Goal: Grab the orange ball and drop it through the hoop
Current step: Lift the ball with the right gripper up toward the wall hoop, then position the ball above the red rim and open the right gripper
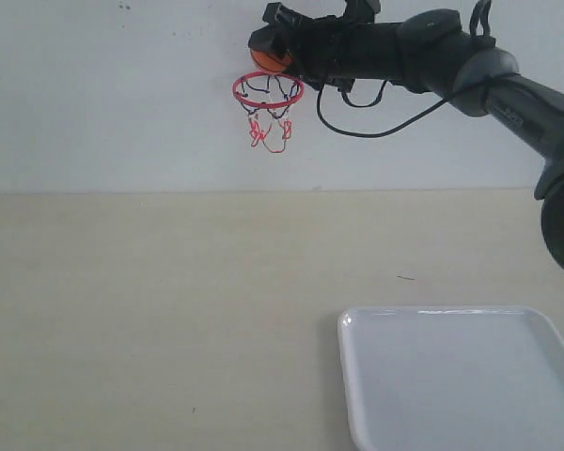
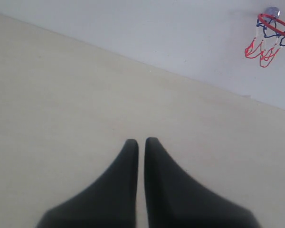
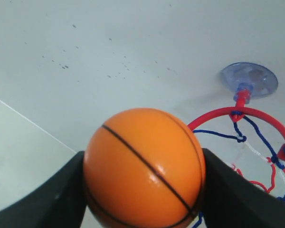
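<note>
The orange ball (image 1: pixel 270 59) with black seams is clamped between the black fingers of my right gripper (image 1: pixel 272 52), high against the white wall. It hangs just above the red rim of the hoop (image 1: pixel 268 90), whose red and dark string net dangles below. In the right wrist view the orange ball (image 3: pixel 144 167) fills the jaws, with the hoop (image 3: pixel 247 114) and its suction-cup mount (image 3: pixel 249 79) just beyond. My left gripper (image 2: pixel 140 141) is shut on nothing above the beige table; the hoop (image 2: pixel 275 26) shows far off in its view.
A white rectangular tray (image 1: pixel 456 376) lies on the beige table (image 1: pixel 150 310) at the front right. The right arm (image 1: pixel 508 89) stretches from the right edge up to the wall, with a black cable looping under it.
</note>
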